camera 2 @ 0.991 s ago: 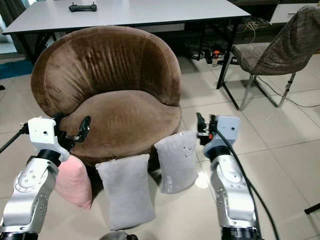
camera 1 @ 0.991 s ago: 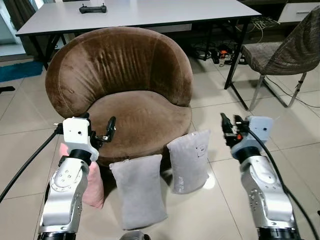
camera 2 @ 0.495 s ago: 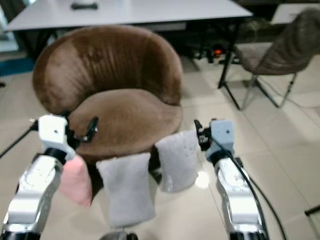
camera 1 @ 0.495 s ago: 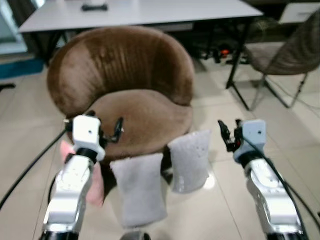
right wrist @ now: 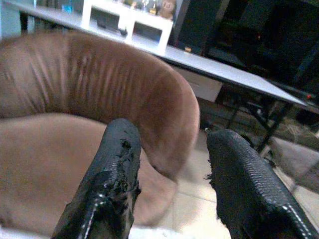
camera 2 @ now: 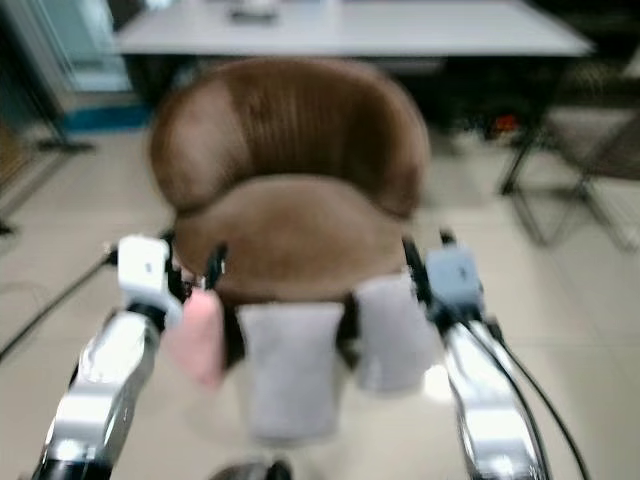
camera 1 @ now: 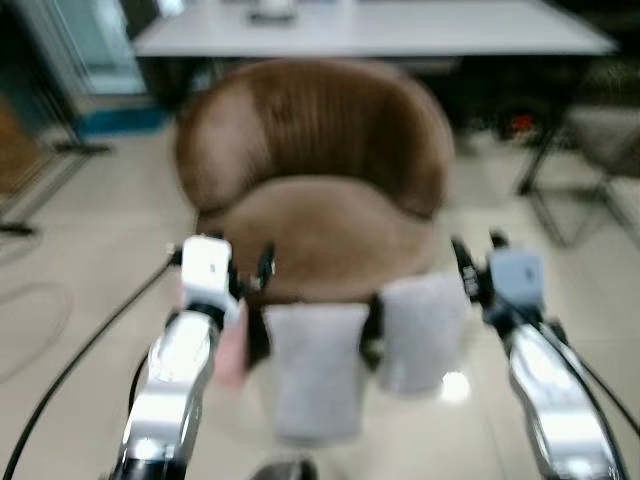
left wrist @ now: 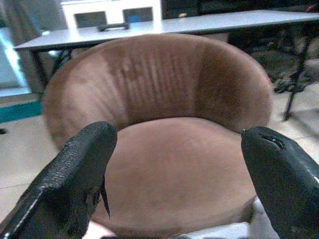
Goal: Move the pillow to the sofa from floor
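The head views are blurred. A round brown sofa chair stands ahead. Three pillows lean upright against its front on the floor: a pink one at the left, a grey one in the middle, and a second grey one at the right. My left gripper is raised above the pink pillow, open and empty, its fingers spread wide toward the seat. My right gripper hangs just right of the right grey pillow, also open and empty, with its fingers pointing at the sofa's back.
A long white table stands behind the sofa, with a dark controller on it. A fabric chair on metal legs is at the right. A black cable runs from my left arm across the tiled floor.
The whole picture has shifted right and blurred, so the camera has turned to the left. Both grippers keep their raised, open pose in front of the sofa.
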Tool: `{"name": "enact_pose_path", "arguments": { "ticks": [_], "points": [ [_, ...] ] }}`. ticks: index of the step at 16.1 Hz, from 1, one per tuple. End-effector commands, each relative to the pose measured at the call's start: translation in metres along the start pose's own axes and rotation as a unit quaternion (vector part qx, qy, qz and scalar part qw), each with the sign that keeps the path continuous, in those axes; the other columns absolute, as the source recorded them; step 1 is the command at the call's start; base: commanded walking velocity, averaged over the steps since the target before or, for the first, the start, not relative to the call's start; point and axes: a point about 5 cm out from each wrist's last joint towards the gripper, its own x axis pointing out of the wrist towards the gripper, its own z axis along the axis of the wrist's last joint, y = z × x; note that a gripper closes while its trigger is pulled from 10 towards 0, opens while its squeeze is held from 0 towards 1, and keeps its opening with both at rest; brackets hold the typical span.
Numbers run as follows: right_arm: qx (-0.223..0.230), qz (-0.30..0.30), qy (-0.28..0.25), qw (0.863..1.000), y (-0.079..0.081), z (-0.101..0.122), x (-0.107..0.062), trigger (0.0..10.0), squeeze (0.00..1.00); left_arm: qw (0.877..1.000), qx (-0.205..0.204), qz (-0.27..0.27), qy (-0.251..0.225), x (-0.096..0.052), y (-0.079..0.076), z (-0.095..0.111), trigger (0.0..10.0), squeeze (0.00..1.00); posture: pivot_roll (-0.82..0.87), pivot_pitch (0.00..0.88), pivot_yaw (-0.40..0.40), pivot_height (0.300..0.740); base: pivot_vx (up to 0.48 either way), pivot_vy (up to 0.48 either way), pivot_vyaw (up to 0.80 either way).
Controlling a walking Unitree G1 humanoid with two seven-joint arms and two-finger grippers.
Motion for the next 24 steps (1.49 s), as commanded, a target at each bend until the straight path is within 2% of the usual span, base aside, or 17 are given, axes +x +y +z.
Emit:
{"name": "enact_pose_path", "arguments": {
  "ticks": [1,2,3,8,10,12,14,15,17,20,21,23,24],
  "points": [
    [0.035,-0.016,0.035,0.999,0.0,-0.011,-0.003,10.0,0.0,1.0,0.004,0.006,0.004,0.0,0.001,-0.002,10.0,0.0,-0.04,0.0,0.063,0.74,0.0,0.0,0.0],
    [0.023,-0.024,0.043,0.999,0.002,-0.012,-0.003,10.0,0.0,1.0,0.007,0.011,0.008,0.0,0.001,-0.004,10.0,0.0,-0.04,0.0,0.058,0.74,0.0,0.0,0.0],
    [0.038,0.0,0.049,0.998,0.007,-0.015,-0.002,10.0,0.0,1.0,0.01,0.018,0.01,-0.001,0.002,-0.005,10.0,0.0,-0.03,0.0,0.055,0.74,0.0,0.0,0.0],
    [0.045,0.018,0.005,0.999,0.02,-0.009,0.001,10.0,0.0,0.999,0.018,0.037,0.014,-0.002,0.01,-0.005,10.0,0.0,0.0,0.0,0.046,0.74,0.0,0.0,0.0],
    [0.062,0.013,0.01,0.998,0.021,-0.01,0.003,10.0,0.0,0.999,0.019,0.038,0.009,-0.002,0.009,-0.002,10.0,0.0,0.01,0.0,0.038,0.74,0.0,0.0,0.0],
    [0.055,0.021,-0.003,0.998,0.022,-0.007,0.007,10.0,0.0,0.999,0.019,0.046,0.006,-0.001,0.011,-0.001,10.0,0.0,0.01,0.0,0.031,0.74,0.0,0.0,0.0],
    [0.053,0.003,0.008,0.999,0.018,-0.009,0.012,10.0,0.0,0.998,0.019,0.052,0.007,0.001,0.013,-0.001,10.0,0.0,0.01,0.0,0.035,0.74,0.0,0.0,0.0],
    [0.077,0.017,0.02,0.997,0.018,-0.008,0.014,10.0,0.0,0.999,0.018,0.051,0.007,0.004,0.013,0.0,10.0,0.0,0.01,0.0,0.044,0.74,0.0,0.0,0.0],
    [0.043,0.082,0.031,0.995,0.027,-0.007,0.012,10.0,0.0,0.999,0.018,0.038,0.008,0.007,0.01,0.001,10.0,0.0,-0.01,0.0,0.063,0.74,0.0,0.0,0.0],
    [0.055,0.068,0.035,0.996,0.024,-0.004,0.013,10.0,0.0,1.0,0.019,0.018,0.014,0.01,0.005,0.0,10.0,0.0,-0.02,0.0,0.071,0.74,0.0,0.0,0.0],
    [0.068,0.07,0.035,0.995,0.026,-0.002,0.015,10.0,0.0,1.0,0.017,0.022,0.013,0.01,0.006,0.001,10.0,0.0,-0.01,0.0,0.059,0.74,0.0,0.0,0.0],
    [0.108,0.034,0.034,0.993,0.023,0.001,0.021,10.0,0.0,0.999,0.011,0.039,0.008,0.009,0.013,0.004,10.0,0.0,0.01,0.0,0.044,0.74,0.0,0.0,0.0],
    [0.113,0.021,0.046,0.992,0.023,0.0,0.023,10.0,0.0,0.999,0.001,0.044,0.01,0.008,0.016,0.005,10.0,0.0,0.01,0.0,0.043,0.74,0.0,0.0,0.0]
  ]
}}
